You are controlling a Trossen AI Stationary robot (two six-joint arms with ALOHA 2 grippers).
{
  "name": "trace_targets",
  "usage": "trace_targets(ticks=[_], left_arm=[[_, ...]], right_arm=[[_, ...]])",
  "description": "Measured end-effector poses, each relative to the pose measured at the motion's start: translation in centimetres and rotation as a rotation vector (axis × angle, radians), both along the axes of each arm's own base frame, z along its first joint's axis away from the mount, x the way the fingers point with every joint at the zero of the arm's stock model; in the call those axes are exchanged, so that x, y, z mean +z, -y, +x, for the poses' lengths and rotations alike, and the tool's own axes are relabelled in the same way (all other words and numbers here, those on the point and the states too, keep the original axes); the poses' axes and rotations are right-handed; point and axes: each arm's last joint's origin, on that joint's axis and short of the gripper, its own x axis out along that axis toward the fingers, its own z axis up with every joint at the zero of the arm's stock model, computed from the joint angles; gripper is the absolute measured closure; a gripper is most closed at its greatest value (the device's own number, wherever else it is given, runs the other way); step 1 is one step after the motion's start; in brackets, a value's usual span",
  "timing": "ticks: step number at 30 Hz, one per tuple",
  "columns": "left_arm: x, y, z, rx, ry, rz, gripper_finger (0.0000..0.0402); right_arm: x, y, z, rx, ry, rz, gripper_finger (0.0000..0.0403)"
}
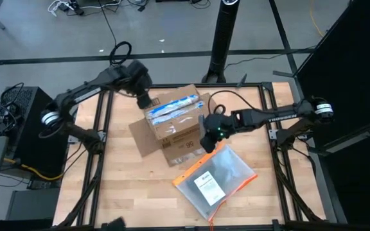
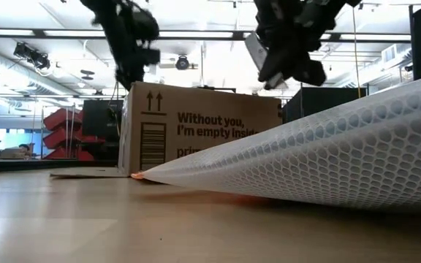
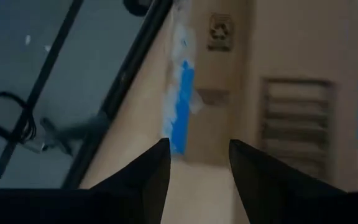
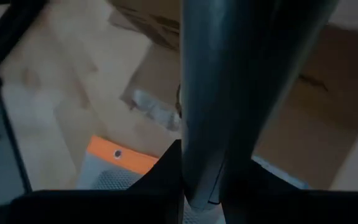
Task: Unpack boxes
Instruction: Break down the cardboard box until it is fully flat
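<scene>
High view: box [image 1: 175, 128] between left fingers [image 1: 148, 101], right fingers [image 1: 208, 142].

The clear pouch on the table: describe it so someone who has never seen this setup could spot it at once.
On the wooden table, look beside the brown cardboard box at its centre, toward the right arm's side. The pouch lies flat, near the box's corner. It alone is see-through, with an orange edge and a white printed sheet inside.

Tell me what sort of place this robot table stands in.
Most likely a robotics lab or workshop in an open industrial hall. The wooden table sits in a black metal frame on a bare grey floor with loose cables, and beyond the cardboard box the low view shows exposed ceiling beams and strip lights.
</scene>
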Motion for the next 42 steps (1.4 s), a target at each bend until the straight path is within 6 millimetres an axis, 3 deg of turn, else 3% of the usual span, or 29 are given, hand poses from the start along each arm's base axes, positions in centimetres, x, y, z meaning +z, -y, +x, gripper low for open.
trace_targets(ticks=[5, 8, 11, 15, 22, 30, 37, 42], left_arm=[[-4.2, -2.7, 0.7, -0.097, -0.079, -0.159, 0.0245], [-5.4, -2.5, 0.5, -0.144, -0.114, -0.299, 0.0245], [-5.4, -1.4, 0.4, -0.181, -0.114, -0.406, 0.0245], [-3.9, 1.2, -0.1, -0.222, -0.116, -0.484, 0.0245], [-4.6, 6.8, 0.7, -0.189, -0.132, -0.535, 0.0245], [-5.7, 12.6, 0.0, -0.149, -0.160, -0.589, 0.0245], [-5.4, 18.5, 2.9, -0.139, 0.004, -0.608, 0.0245], [-5.5, 21.8, 5.1, -0.050, 0.159, -0.592, 0.0245]], right_arm=[[-0.6, 0.4, -0.8, -0.140, -0.097, 0.021, 0.0362], [-0.8, 1.6, -1.3, -0.232, -0.150, 0.009, 0.0362], [-1.0, 2.5, -1.6, -0.261, -0.177, 0.008, 0.0362], [-1.0, 3.3, -1.5, -0.257, -0.173, 0.000, 0.0362], [-1.7, 3.8, -0.1, -0.091, -0.130, -0.071, 0.0362], [-2.5, 4.4, 1.6, 0.091, -0.074, -0.167, 0.0362], [-3.8, 8.1, 4.3, 0.192, 0.073, -0.364, 0.0362], [-1.3, 9.6, 4.7, 0.377, 0.070, -0.580, 0.0362]])
